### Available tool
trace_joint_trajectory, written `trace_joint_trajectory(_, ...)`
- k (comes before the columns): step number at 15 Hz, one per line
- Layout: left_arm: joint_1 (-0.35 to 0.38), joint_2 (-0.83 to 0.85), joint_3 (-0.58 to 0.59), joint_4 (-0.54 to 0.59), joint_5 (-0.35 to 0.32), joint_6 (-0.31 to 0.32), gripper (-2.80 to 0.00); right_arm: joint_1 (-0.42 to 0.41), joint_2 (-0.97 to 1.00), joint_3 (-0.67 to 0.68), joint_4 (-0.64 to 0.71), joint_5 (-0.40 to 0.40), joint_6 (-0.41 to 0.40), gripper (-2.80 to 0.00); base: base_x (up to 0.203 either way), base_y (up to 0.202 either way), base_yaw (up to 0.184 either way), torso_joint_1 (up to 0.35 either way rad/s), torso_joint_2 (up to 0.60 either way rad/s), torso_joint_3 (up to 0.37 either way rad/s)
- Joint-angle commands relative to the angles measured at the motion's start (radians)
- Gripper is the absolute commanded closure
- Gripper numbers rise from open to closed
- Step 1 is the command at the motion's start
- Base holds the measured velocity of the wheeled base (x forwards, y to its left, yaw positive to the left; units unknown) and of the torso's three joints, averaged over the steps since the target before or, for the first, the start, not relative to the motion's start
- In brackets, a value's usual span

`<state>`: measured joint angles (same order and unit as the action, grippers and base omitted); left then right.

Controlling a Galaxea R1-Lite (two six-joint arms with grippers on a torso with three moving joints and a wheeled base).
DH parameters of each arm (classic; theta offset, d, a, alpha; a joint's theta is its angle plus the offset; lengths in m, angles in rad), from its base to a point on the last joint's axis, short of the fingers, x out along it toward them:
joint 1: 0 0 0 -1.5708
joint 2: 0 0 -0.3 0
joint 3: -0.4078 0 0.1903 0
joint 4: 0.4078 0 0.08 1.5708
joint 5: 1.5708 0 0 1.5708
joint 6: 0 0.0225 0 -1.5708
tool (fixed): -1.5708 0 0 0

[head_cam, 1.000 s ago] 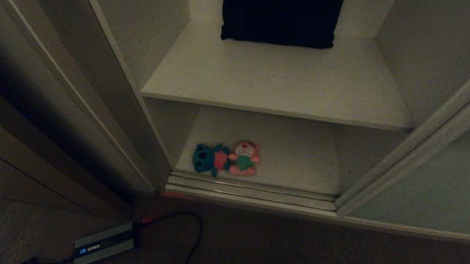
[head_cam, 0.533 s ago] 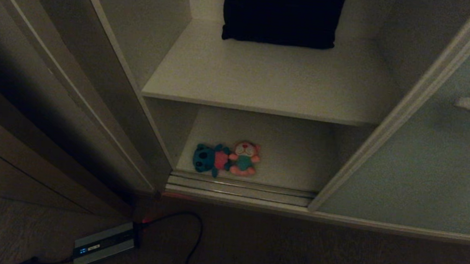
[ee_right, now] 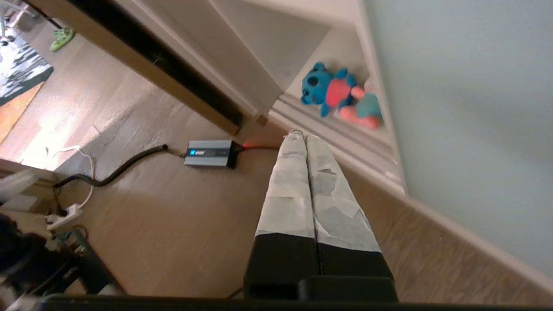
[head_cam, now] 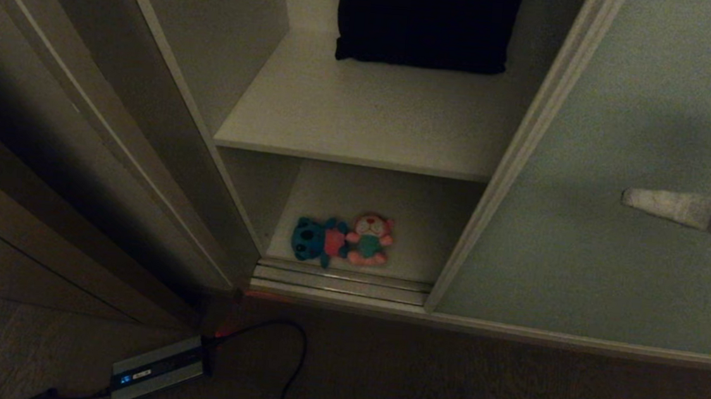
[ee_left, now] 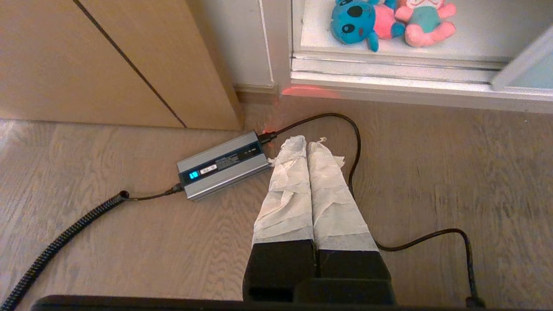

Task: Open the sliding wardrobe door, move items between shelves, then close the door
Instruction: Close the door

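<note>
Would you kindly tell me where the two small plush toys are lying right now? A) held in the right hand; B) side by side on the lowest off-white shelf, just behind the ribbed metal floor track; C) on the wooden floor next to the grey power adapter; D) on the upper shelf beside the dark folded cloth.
B: the teal-blue plush toy and the pink plush toy lie touching on the lowest off-white shelf, behind the ribbed metal floor track.

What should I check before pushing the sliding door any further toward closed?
1. Right gripper in front of the sliding wardrobe door, shut: ok.
2. Contact with the panel: cannot tell.
3. Floor track ahead of the door's edge bare: ok.
4. Both plush toys behind the track, on the bottom shelf: ok.
5. Toys moved to the upper shelf: not ok.
6. Left gripper shut over the floor, apart from the charger: ok.
</note>
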<state>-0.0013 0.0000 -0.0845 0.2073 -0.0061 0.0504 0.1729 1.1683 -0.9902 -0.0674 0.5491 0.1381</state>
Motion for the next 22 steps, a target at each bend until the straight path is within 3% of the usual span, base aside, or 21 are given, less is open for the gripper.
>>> trace_joint_trajectory(1,0.0,0.0,0.0,0.001,0.0,0.0,0.0,0.008,-0.084,0.055,0.001,-0.001,0.005,0.0,0.0,0.0,0.0,0.0,0.0,0.0)
trace_joint_trajectory(5,0.0,0.0,0.0,0.001,0.0,0.0,0.0,-0.068,-0.102,0.071,0.013,-0.123,0.007,0.0,0.0,0.0,0.0,0.0,0.0,0.0)
trace_joint_trajectory(7,0.0,0.0,0.0,0.001,0.0,0.0,0.0,-0.168,-0.11,0.086,0.007,-0.183,0.005,0.0,0.0,0.0,0.0,0.0,0.0,0.0)
trace_joint_trajectory(10,0.0,0.0,0.0,0.001,0.0,0.0,0.0,-0.406,-0.097,0.089,0.003,-0.243,0.002,0.0,0.0,0.0,0.0,0.0,0.0,0.0)
trace_joint_trajectory(15,0.0,0.001,0.0,0.001,0.0,0.0,0.0,-0.924,-0.069,0.107,-0.01,-0.263,-0.035,0.0,0.0,0.0,0.0,0.0,0.0,0.0)
trace_joint_trajectory(18,0.0,0.0,0.0,0.001,0.0,0.0,0.0,-1.223,0.054,0.101,-0.104,-0.258,-0.052,0.0,0.0,0.0,0.0,0.0,0.0,0.0)
trace_joint_trajectory(22,0.0,0.0,0.0,0.001,0.0,0.0,0.0,-1.39,0.278,-0.122,-0.181,-0.199,-0.048,0.0,0.0,0.0,0.0,0.0,0.0,0.0)
